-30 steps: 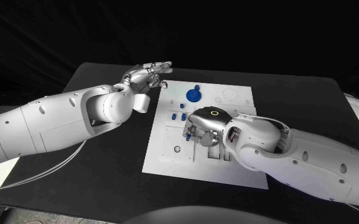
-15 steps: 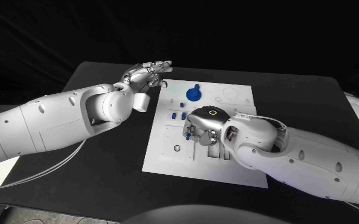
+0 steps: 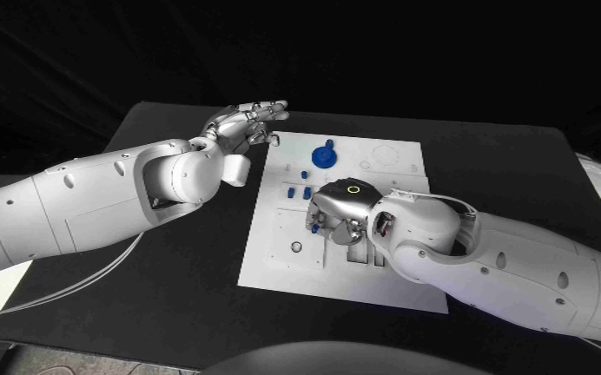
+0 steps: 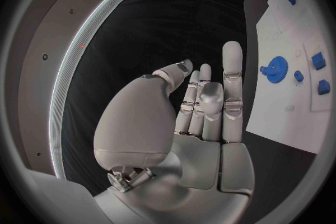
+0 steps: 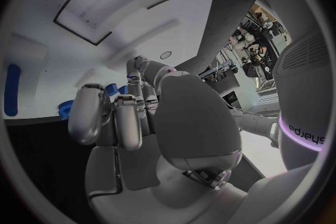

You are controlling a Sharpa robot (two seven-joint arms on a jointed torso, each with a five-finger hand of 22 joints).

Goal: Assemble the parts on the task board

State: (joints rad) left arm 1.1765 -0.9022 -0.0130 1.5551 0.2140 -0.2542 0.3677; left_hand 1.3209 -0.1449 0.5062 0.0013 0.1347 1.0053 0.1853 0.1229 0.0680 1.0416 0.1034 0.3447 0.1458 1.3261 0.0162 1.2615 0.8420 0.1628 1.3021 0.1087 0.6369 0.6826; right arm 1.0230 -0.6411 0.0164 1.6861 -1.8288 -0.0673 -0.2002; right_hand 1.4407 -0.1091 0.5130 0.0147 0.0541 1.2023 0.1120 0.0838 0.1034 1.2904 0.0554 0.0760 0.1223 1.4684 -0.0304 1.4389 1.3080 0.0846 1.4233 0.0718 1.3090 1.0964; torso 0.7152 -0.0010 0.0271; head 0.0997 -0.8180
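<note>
Black table (image 3: 163, 305), dark backdrop (image 3: 376, 28) behind

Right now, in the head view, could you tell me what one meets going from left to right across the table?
Left hand at the far left corner of the task board → blue gear on the board → right hand, down over the board's middle.

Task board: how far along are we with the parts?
Early, by the look of it. On the board, the blue gear and three small blue parts lie loose, not seated. The right hand is down over the board's middle, fingers curled at a blue part; whether it grips it is unclear. The left hand hovers open off the board's far corner. Most of the assembly is left.
</note>
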